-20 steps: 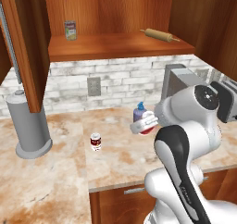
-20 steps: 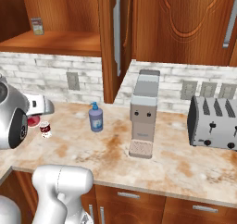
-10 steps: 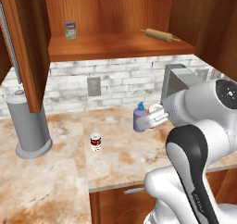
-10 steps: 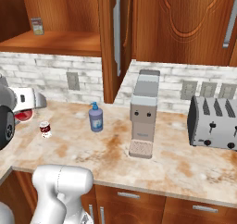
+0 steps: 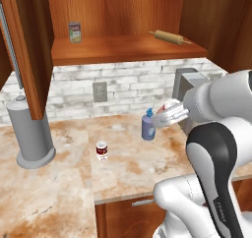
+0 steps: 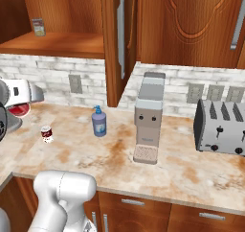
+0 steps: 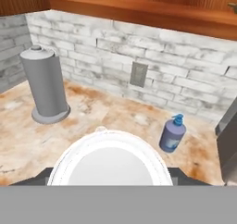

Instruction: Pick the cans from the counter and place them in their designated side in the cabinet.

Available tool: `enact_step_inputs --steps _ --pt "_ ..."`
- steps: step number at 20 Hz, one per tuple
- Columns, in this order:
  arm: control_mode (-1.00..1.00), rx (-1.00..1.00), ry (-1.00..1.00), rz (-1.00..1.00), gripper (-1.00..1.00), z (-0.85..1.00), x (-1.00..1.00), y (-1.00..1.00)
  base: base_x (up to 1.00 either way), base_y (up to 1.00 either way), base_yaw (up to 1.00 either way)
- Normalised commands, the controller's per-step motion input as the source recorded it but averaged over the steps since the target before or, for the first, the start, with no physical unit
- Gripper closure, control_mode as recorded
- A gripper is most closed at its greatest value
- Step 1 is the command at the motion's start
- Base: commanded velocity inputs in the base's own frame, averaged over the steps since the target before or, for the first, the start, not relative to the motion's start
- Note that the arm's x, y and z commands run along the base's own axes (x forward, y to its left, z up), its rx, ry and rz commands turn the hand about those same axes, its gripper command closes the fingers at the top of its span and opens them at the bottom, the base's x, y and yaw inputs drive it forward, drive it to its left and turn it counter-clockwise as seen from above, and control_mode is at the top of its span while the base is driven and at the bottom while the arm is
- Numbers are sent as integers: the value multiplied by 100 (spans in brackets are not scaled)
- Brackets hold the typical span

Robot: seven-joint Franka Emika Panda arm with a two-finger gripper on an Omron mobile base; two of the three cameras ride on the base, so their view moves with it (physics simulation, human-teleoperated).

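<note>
The bright red cylindrical tin with the silver top (image 5: 168, 109) is now up off the beige, rust-mottled stone tabletop (image 5: 59, 193), pinched in the pincer (image 5: 170, 115); a second ago it hung lower and nearer the middle of the left base view, and since then the arm has swung it rightward and a little higher, past the blue soap bottle (image 5: 148, 125); in the hand view the tin's pale round lid (image 7: 109, 162) sits directly between the dark finger tips, so the jaws are closed on it, not spread. That means the pick of the first can looks done and the carry toward the reddish-brown wooden wall cabinet (image 5: 123, 15) is under way; the plank shelf (image 5: 123, 49) is well above the tin, so a good lift remains. The small dark red tin with white label bands (image 5: 102, 150) stands upright on the tabletop, between the grey paper-towel holder (image 5: 32, 133) and the soap bottle, untouched; it is left for a second trip. On the shelf a pale greenish-labelled can (image 5: 74, 32) stands at the left and a wooden rolling pin (image 5: 166, 37) lies at the right; which side is meant for the held tin I cannot tell.
</note>
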Motion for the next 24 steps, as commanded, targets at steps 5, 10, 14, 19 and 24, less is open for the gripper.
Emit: enact_step_inputs --steps 5,10,14,19,24 --pt "-100 0 -7 0 100 26 0 0 0 0 0" --pt "-100 0 -12 0 100 30 -1 0 0 0 0" --pt "-100 0 -10 0 100 31 0 0 0 0 0" --pt "-100 0 -6 0 100 30 0 0 0 0 0" --pt "-100 5 -2 0 100 30 0 0 0 0 0"
